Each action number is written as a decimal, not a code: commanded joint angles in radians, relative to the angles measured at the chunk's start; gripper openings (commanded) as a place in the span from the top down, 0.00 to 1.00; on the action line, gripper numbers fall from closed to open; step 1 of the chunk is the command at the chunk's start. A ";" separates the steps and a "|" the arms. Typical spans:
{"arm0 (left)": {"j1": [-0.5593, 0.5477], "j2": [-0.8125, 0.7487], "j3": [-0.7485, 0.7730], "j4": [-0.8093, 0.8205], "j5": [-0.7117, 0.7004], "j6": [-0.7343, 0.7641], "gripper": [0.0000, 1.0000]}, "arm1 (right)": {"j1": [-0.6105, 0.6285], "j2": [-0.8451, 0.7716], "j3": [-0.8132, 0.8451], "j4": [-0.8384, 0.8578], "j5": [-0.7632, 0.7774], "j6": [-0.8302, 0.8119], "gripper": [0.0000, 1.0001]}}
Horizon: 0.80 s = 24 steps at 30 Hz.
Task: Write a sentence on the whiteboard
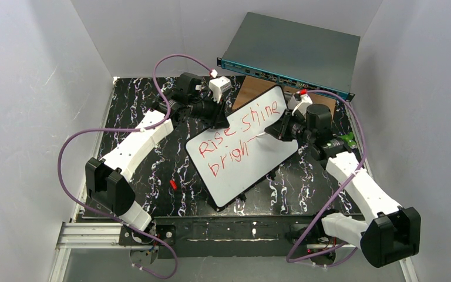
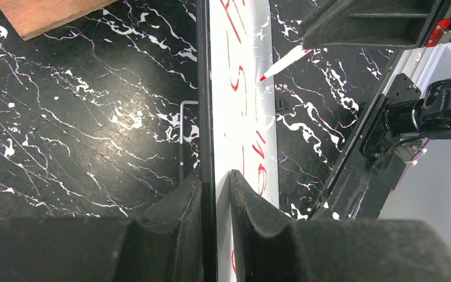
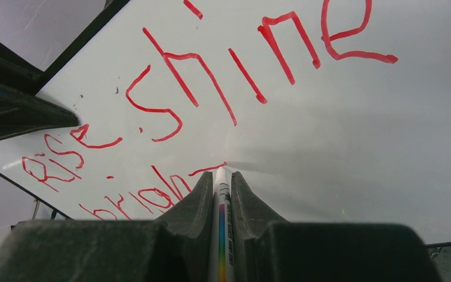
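The whiteboard point(image 1: 252, 158) lies tilted on the black marbled table, with the red sentence point(image 1: 241, 132) reading "Rise shine" above "brigh" and a horizontal stroke. My left gripper point(image 1: 218, 120) is shut on the whiteboard's upper left edge point(image 2: 211, 117). My right gripper point(image 1: 273, 132) is shut on a white marker point(image 3: 221, 223) with a rainbow stripe. Its tip touches the board at the end of the red stroke point(image 3: 208, 170). The marker tip also shows in the left wrist view point(image 2: 282, 63). The sentence takes up the top and left of the right wrist view point(image 3: 223, 76).
A grey metal box with a teal front point(image 1: 293, 59) stands at the back. A brown board point(image 1: 252, 88) lies under the whiteboard's far end. A small red cap point(image 1: 173, 184) lies on the table left of the board. White walls enclose the table.
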 commanded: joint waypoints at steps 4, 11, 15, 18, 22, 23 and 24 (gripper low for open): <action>-0.014 0.012 0.040 -0.027 0.018 0.032 1.00 | -0.007 -0.085 0.038 -0.002 -0.051 -0.021 0.99; -0.014 0.015 0.045 -0.033 0.019 0.031 1.00 | -0.006 -0.076 0.038 0.017 -0.080 -0.005 0.99; -0.014 0.017 0.048 -0.035 0.016 0.031 1.00 | -0.007 -0.038 0.056 0.042 -0.110 0.017 0.99; -0.014 0.020 0.052 -0.036 0.016 0.031 1.00 | -0.005 -0.010 0.072 0.061 -0.125 0.032 0.99; -0.014 0.020 0.054 -0.036 0.016 0.033 1.00 | -0.006 0.014 0.097 0.074 -0.132 0.043 0.99; -0.014 0.020 0.054 -0.036 0.016 0.032 1.00 | -0.005 0.022 0.104 0.074 -0.134 0.044 0.99; -0.014 0.020 0.053 -0.036 0.016 0.031 1.00 | -0.005 0.026 0.108 0.075 -0.135 0.045 0.99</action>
